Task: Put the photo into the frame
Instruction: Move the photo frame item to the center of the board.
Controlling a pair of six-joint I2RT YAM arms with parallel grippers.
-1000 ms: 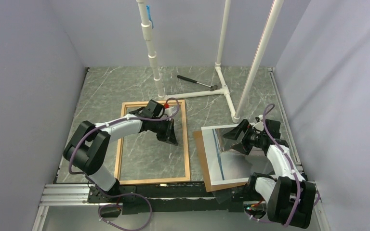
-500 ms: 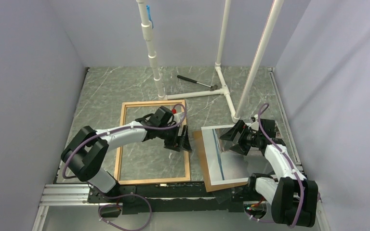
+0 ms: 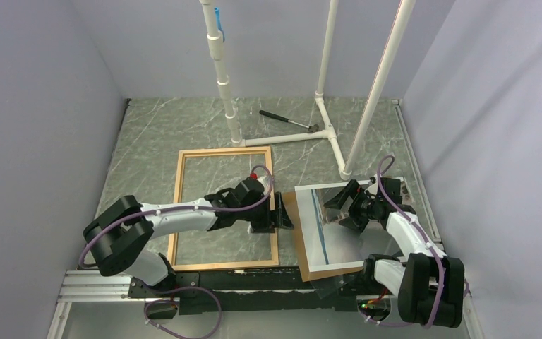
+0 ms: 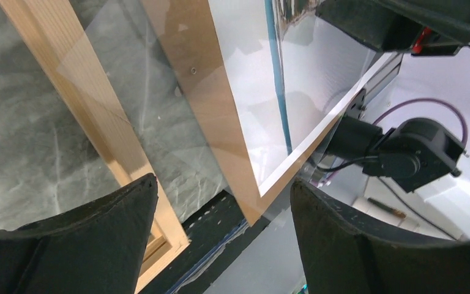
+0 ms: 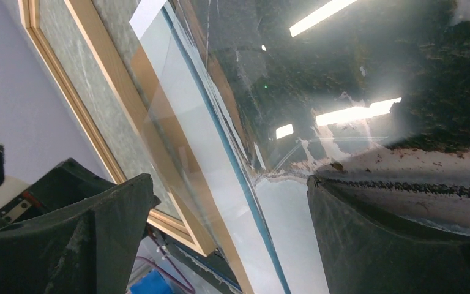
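the frame is seen lying flat on the left part of the marbled table, with bare table showing inside its wooden rails. the photo is found to the right of the frame, image side up, laid on a brown backing board whose left and near edges show past the white border. the board's left edge is placed just beside the frame's right rail. the left gripper is stretched across the frame to that right rail, and its fingers are spread wide with nothing held between them; in the left wrist view the rail, the board's edge and the photo's border are seen between the two dark fingers. the right gripper is held low over the far part of the photo, its fingers likewise parted and empty; contact with the glossy surface cannot be told. a hammer is laid at the far side, near a white pipe stand.
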